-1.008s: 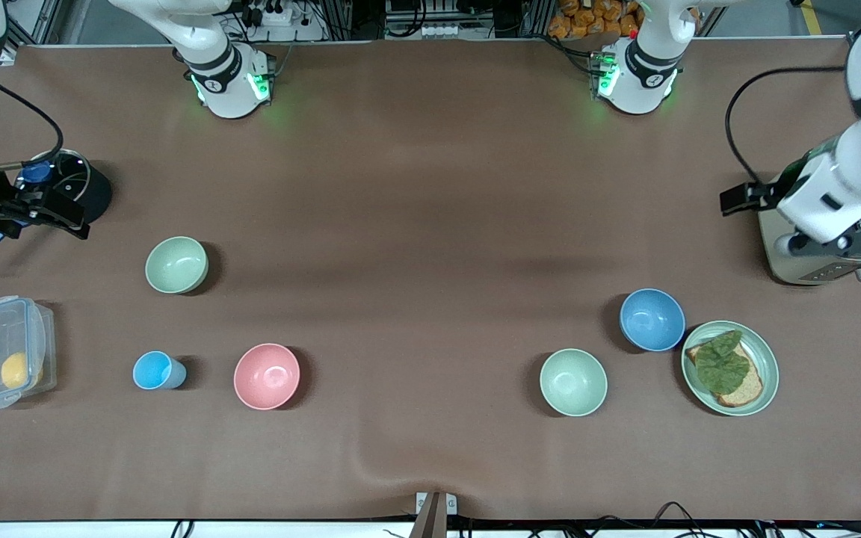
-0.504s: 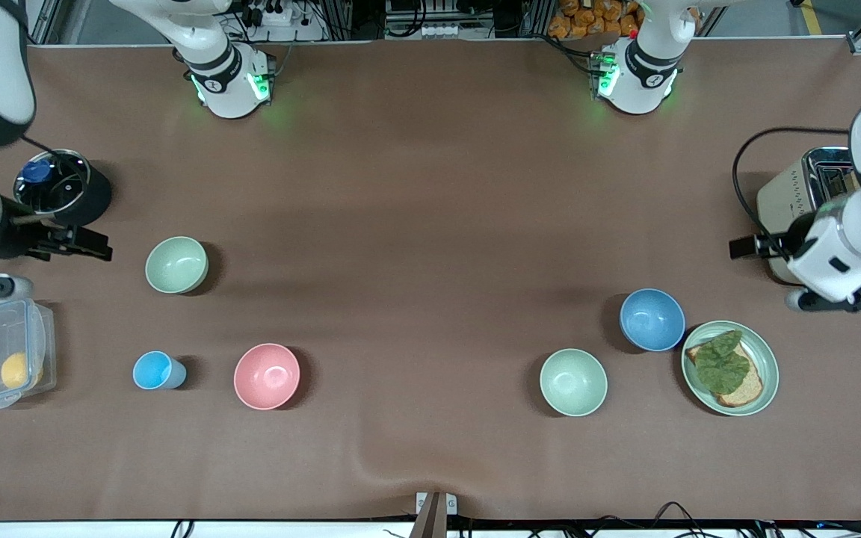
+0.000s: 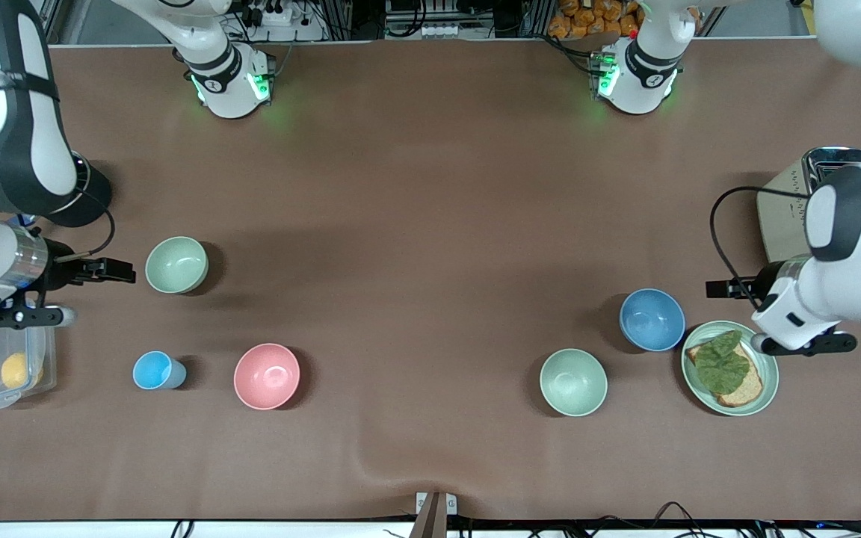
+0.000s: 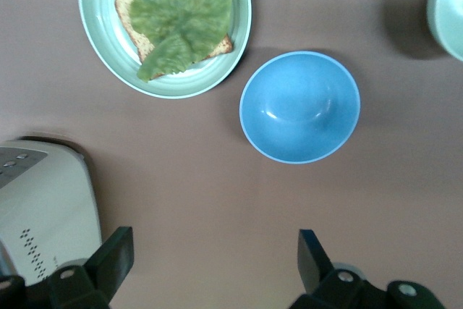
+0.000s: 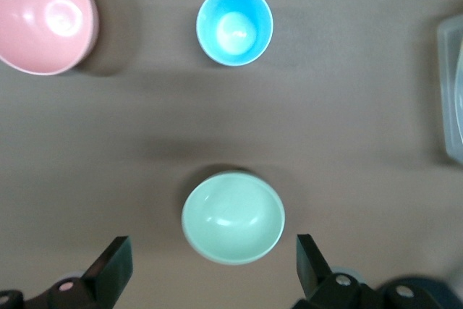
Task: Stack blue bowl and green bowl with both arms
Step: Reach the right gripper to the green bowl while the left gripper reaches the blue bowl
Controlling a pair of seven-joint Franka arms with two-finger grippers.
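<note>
Left gripper [image 4: 215, 262], wide open and empty, has swung from the toaster [image 4: 43, 208] to hang beside the blue bowl [image 3: 652, 320], matte and round, right of centre in the frame at the left arm's end. Right gripper [image 5: 210, 265], likewise spread and empty, has come over the pale sage green bowl [image 3: 176, 264] at mid-height; both pickups seem imminent.

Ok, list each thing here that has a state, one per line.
blue bowl: upright, empty, on the table.
green bowl: upright, empty, unstacked.
left end effector: open, above the table beside the blue bowl.
right end effector: open, over the green bowl.
pink bowl: upright, empty.
cup: upright, empty.
plate: holds toast and a leaf.
</note>
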